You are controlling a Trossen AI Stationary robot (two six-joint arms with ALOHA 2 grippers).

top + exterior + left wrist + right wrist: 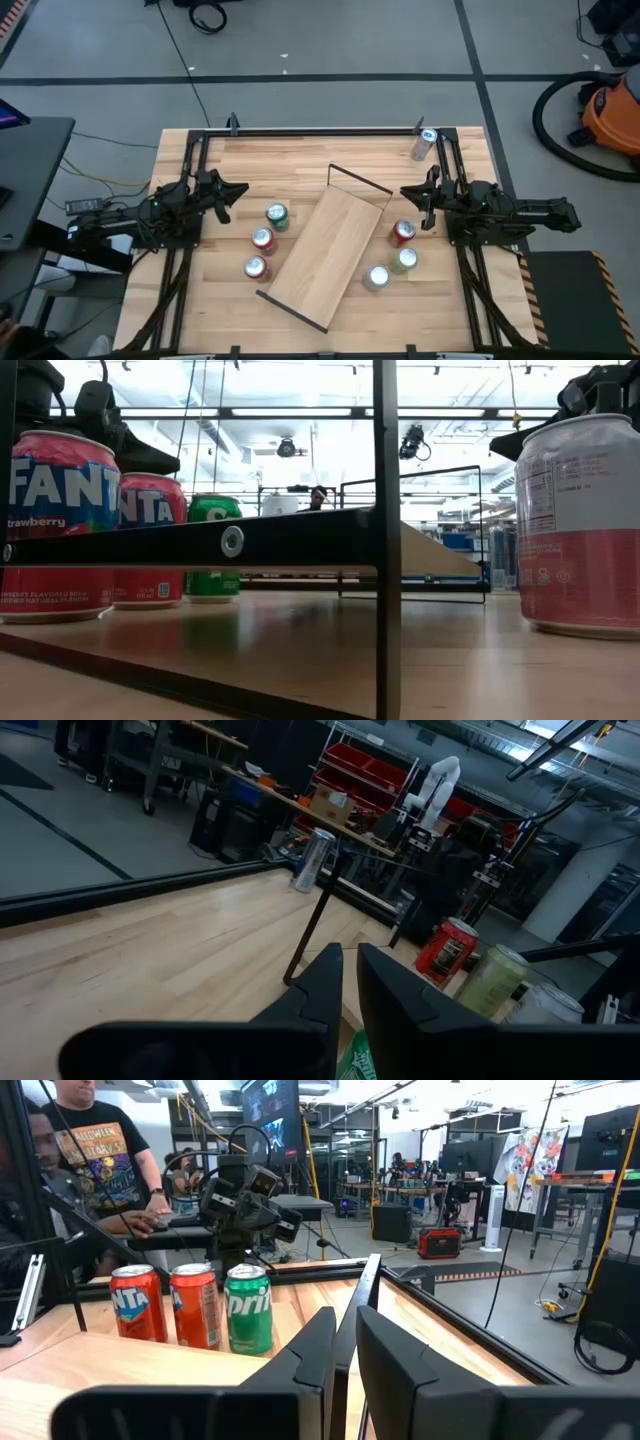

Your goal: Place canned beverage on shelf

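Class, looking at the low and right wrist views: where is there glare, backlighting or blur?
Low view: bright ceiling lights wash out the background, leaving the shelf frame a dark silhouette; the near Fanta can looks slightly soft. Right wrist view: the right gripper is a blurred dark shape.

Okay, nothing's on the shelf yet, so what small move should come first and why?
Probably open the left hand and ease it toward the green can. Both hands are shut and empty, the right hand also waiting, the shelf is bare, and that can stands closest to the left fingers.
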